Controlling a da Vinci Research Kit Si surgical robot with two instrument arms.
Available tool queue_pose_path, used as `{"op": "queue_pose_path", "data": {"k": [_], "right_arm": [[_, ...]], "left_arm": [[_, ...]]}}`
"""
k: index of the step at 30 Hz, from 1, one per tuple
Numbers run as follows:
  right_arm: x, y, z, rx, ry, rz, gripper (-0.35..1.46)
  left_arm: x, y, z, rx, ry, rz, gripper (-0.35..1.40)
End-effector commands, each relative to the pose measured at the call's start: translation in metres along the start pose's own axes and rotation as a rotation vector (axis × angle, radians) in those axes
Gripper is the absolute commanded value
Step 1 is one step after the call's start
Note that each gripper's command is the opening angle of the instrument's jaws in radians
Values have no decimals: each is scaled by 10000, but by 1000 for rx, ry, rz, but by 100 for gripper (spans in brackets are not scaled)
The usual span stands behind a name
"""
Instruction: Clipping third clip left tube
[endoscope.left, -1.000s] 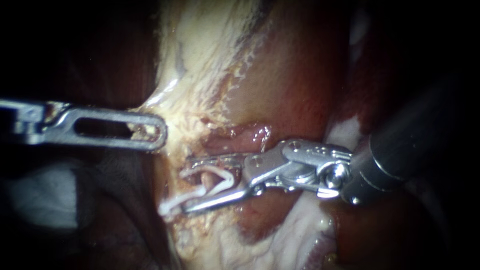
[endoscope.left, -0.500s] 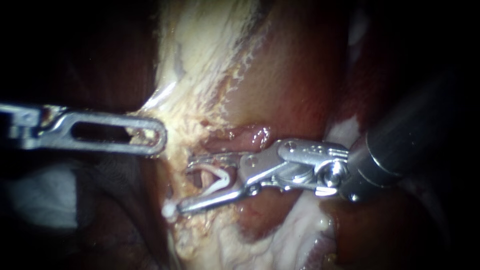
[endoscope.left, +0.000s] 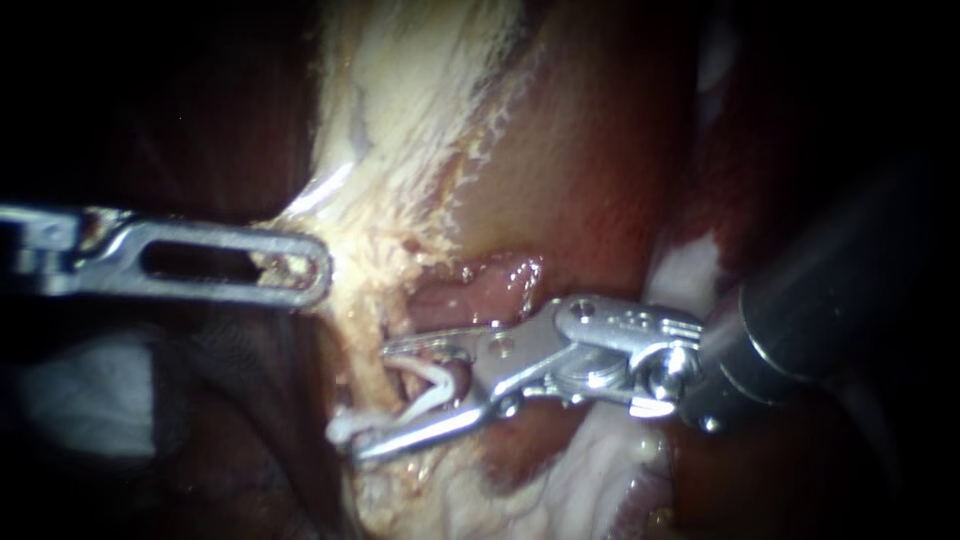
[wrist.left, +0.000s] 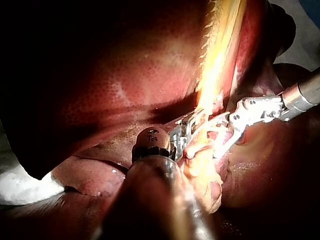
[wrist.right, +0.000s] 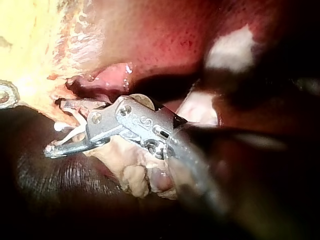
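Observation:
My right instrument (endoscope.left: 372, 400) comes in from the right. Its two jaws stand apart and carry a white V-shaped clip (endoscope.left: 432, 382) that touches both of them. The clip's lower leg sticks out past the lower jaw. The jaws sit in the pale fatty tissue just below a pink fold of tissue; I cannot tell what lies inside the clip. My left instrument (endoscope.left: 310, 268) reaches in from the left, its slotted jaws shut on the edge of the pale tissue (endoscope.left: 400, 150). The right wrist view shows the same clip (wrist.right: 70, 131) in the jaws (wrist.right: 55, 127).
Dark red liver (endoscope.left: 600, 150) fills the background to the right of the pale band. White fat (endoscope.left: 690, 265) lies behind the right instrument's wrist. In the left wrist view, the left instrument (wrist.left: 184, 134) grips yellowish tissue close to the right instrument's jaws (wrist.left: 220, 137).
The right instrument's jaws have slid slightly downward along the tissue with the clip, so more of the pink fold of tissue shows above the upper jaw. The left instrument has held its place.

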Motion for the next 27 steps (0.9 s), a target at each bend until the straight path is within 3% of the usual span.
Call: {"op": "queue_pose_path", "data": {"k": [1,14,27], "right_arm": [[0,-1,1,3,2,3,60],[-8,-11,15,103,5,34,60],[-13,-2,50,110,26,45,60]], "left_arm": [[0,0,0,0,0,0,-35],[-3,7,2,2,2,1,-35],[-3,6,3,1,1,1,-35]]}}
